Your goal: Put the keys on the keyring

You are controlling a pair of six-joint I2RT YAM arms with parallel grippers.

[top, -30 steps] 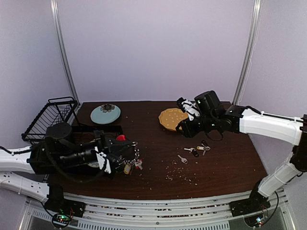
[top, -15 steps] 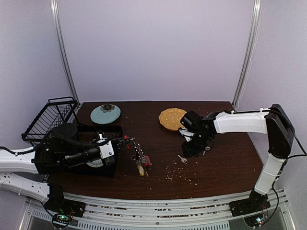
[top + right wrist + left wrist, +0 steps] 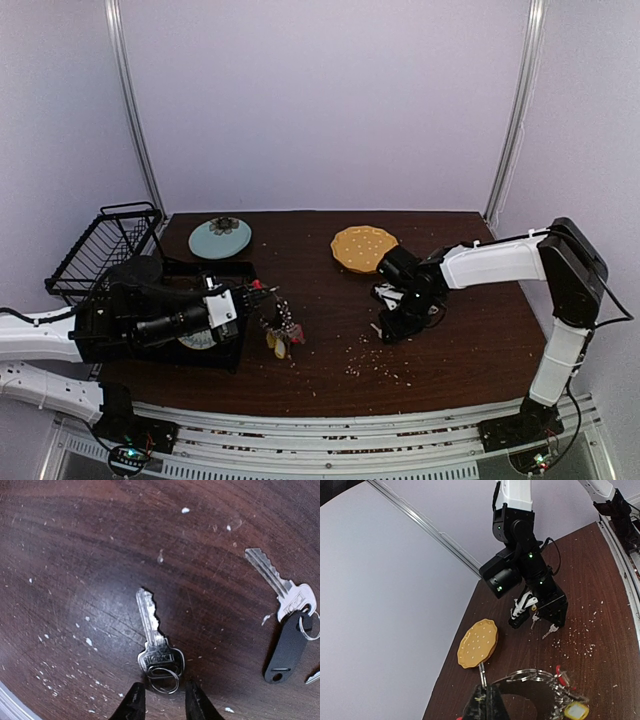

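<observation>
My left gripper [image 3: 487, 696] is shut on a straight bit of the keyring [image 3: 535, 676], a silvery loop with a red section and coloured tags. In the top view the keyring [image 3: 277, 322] hangs just right of the left gripper [image 3: 250, 298], above the table. My right gripper [image 3: 161, 700] is down at the table, open. Its fingertips [image 3: 134, 702] stand on either side of the small split ring of a silver key [image 3: 155, 640], apart from it. A second silver key [image 3: 280, 585] with a black tag [image 3: 286, 647] lies to the right. The top view shows the right gripper [image 3: 386, 330] mid-table.
A yellow plate [image 3: 360, 247] sits behind the right gripper, a blue plate [image 3: 220, 238] at the back left, and a black wire basket [image 3: 105, 245] at the far left. A black tray [image 3: 232, 352] lies under the left arm. White crumbs [image 3: 375, 365] dot the brown table.
The right arm came down from beside the yellow plate to the table over the lone key, and its jaws narrowed. The left gripper shifted the hanging keyring slightly right and back.
</observation>
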